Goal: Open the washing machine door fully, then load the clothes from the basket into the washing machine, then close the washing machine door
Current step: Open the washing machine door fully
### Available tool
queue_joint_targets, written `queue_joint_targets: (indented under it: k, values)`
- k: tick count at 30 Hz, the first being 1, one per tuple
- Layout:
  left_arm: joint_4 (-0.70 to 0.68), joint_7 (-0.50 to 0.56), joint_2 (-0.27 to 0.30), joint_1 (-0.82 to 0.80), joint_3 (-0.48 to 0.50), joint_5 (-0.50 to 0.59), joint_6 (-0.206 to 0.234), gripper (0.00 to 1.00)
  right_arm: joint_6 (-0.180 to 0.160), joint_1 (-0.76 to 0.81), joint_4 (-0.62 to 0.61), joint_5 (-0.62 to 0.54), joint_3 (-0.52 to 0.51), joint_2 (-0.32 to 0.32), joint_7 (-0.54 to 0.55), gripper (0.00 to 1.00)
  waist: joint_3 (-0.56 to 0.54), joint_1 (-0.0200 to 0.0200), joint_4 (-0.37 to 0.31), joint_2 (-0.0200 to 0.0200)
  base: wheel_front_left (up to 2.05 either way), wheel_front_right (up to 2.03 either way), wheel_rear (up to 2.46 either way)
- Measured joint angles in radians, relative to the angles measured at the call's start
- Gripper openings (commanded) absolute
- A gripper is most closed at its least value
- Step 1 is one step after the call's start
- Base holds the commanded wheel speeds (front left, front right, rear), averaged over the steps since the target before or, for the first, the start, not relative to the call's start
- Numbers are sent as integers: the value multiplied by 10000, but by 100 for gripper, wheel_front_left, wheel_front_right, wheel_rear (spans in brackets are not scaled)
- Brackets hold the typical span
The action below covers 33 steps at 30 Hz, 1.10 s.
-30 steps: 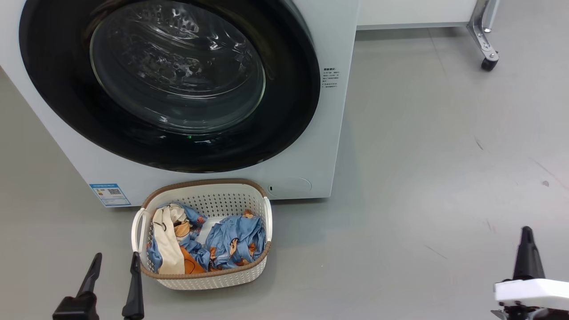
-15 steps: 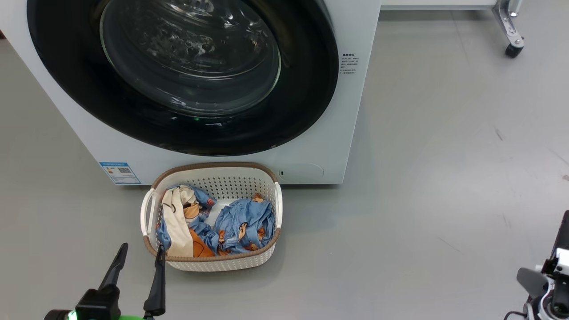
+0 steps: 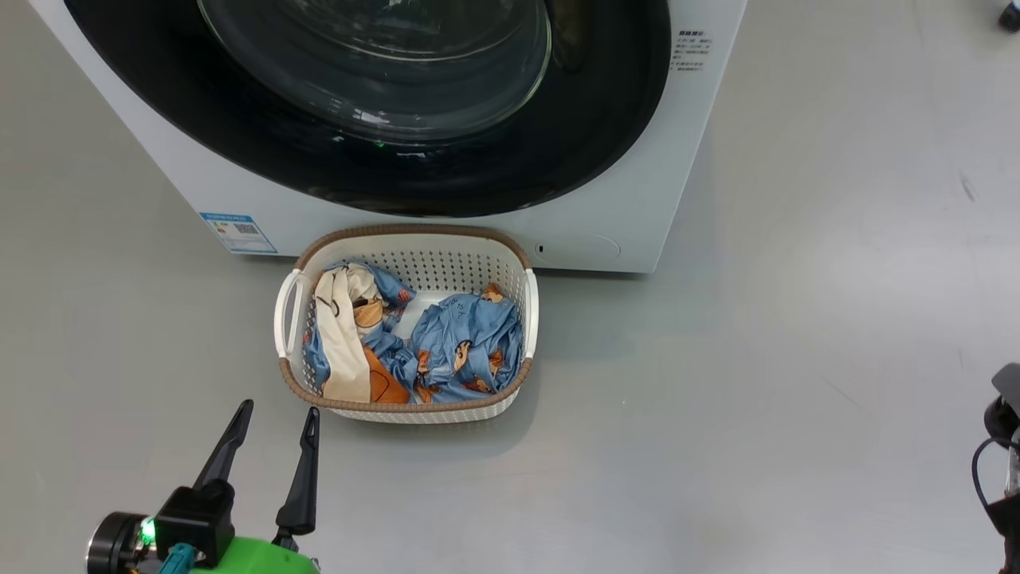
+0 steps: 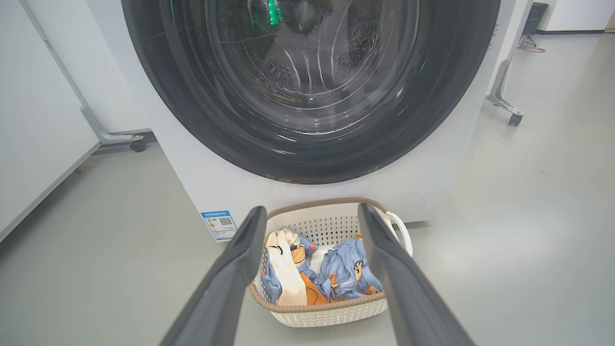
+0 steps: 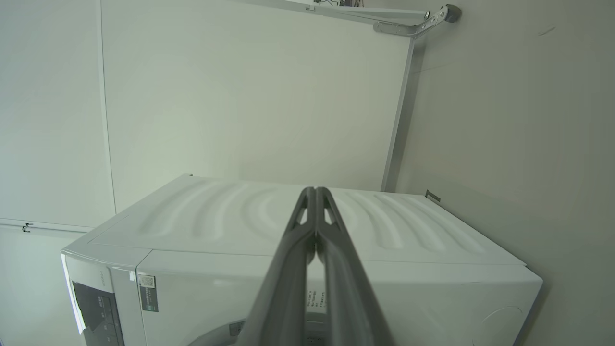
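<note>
The washing machine stands ahead, and the washing machine door with its black rim and glass window lies shut against the front. On the floor just before it sits the basket, holding the clothes: blue printed garments and a cream and orange piece. My left gripper is open and empty, low at the basket's near left corner and apart from it. In the left wrist view its fingers frame the basket and the clothes. My right gripper is shut and empty, pointing at the machine's ribbed white panel.
A blue label sticker marks the machine's lower left. A metal frame leg on a caster stands right of the machine, and a white panel on a caster stands to its left. Bare grey floor spreads to the right. A dark part of my right arm sits at the right edge.
The head camera has moved, so the machine and basket sit higher and further right in its view. The right arm has swung at the lower right. The left gripper stays open.
</note>
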Motion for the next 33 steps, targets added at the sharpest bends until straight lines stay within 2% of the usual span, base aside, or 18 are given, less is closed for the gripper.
queue_joint_targets:
  k: [8,15,33]
  values:
    - [-207,0,113,-721,-328,-155,0,100,-2,-1612,-178,251,602,-433,1011,0,983,0,393,0,0,0,0]
    - [-163,0,111,-941,-512,-167,0,100,-2,-2736,-267,219,924,-953,1455,0,1640,0,733,0,0,0,0]
    - [65,0,63,-1289,-594,-420,0,100,-2,-4446,-236,10,2000,-1315,2548,0,2482,0,1630,0,0,0,0]
